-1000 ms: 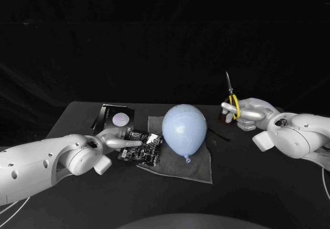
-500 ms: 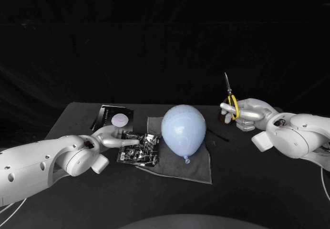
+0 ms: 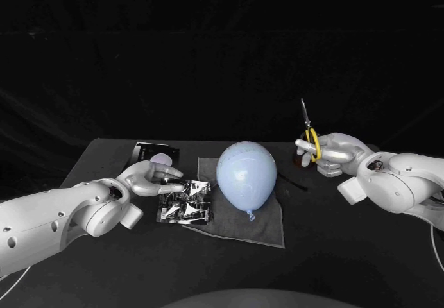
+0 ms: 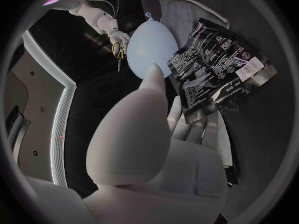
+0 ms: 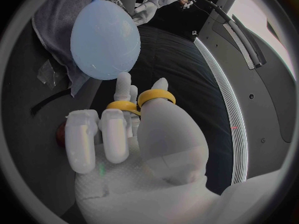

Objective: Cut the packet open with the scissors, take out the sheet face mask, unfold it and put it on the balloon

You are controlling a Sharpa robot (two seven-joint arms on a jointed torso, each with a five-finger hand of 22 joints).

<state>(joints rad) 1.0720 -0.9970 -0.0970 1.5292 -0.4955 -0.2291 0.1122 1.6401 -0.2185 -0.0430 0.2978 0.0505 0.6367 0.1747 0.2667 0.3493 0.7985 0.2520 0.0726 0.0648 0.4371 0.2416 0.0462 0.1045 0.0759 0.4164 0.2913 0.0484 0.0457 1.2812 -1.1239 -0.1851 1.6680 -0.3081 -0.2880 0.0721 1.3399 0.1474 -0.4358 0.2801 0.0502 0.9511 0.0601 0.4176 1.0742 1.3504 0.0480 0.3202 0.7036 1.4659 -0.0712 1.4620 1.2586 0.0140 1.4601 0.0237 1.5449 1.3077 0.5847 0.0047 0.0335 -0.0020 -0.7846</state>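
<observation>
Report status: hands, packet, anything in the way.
Left hand is part open at packet on cloth's edge. Right hand holds scissors, blades up. Balloon lies between them.

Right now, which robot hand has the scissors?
The right hand, holding the yellow-handled metal scissors with blades pointing up. The left hand is part open at the shiny dark foil packet.

Left hand (image 3: pixel 148 178) has shifted a little at the packet (image 3: pixel 185 200). It now is part open at the packet's far edge. Packet lies flat, partly on the cloth (image 3: pixel 242 226), with its printed face turned more into view.
</observation>
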